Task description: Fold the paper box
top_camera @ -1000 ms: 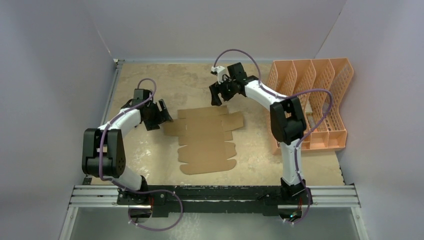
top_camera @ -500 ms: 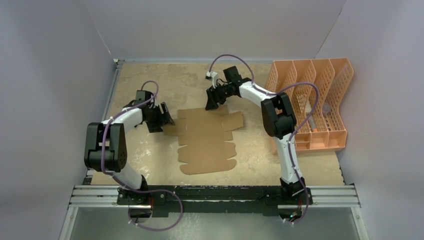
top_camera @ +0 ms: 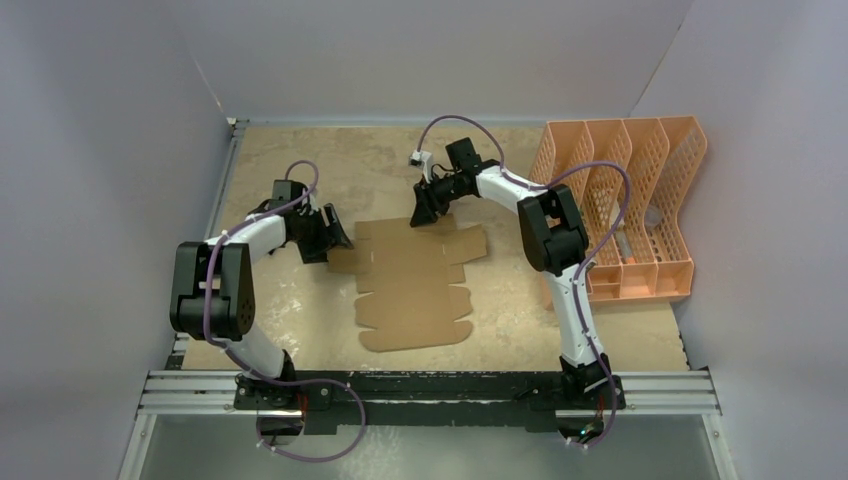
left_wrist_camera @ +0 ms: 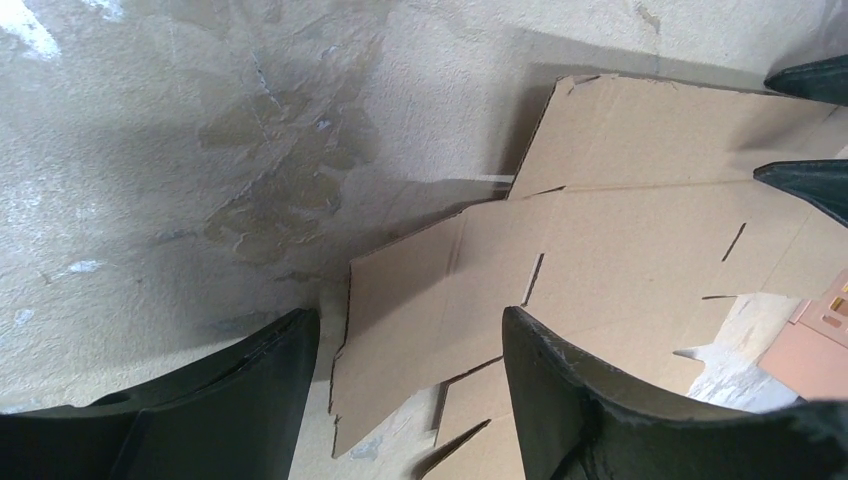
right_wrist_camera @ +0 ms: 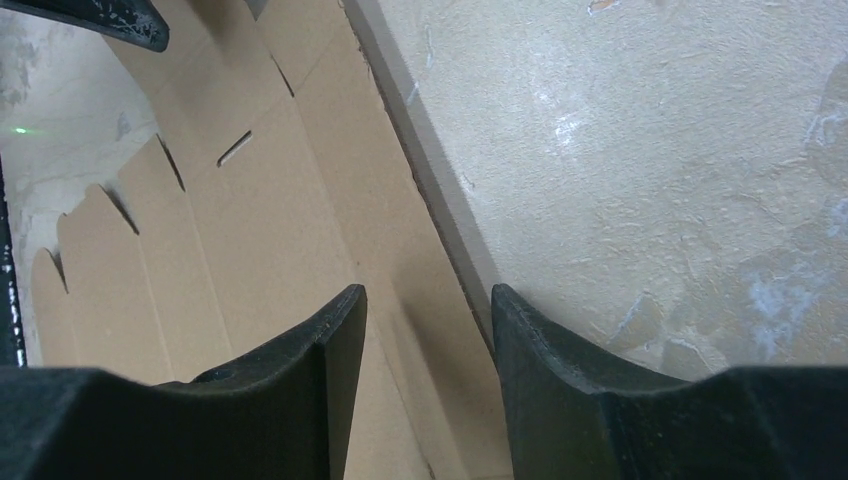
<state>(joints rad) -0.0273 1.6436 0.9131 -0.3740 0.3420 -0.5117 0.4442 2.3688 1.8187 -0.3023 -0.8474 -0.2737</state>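
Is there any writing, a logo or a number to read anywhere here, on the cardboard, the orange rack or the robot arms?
None can be read.
The paper box is plain brown, with only cuts and creases.
The rack shows no label.
The left arm and right arm bear no legible mark in any view.

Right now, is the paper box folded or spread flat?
Spread flat: the paper box lies on the table as one unfolded sheet.
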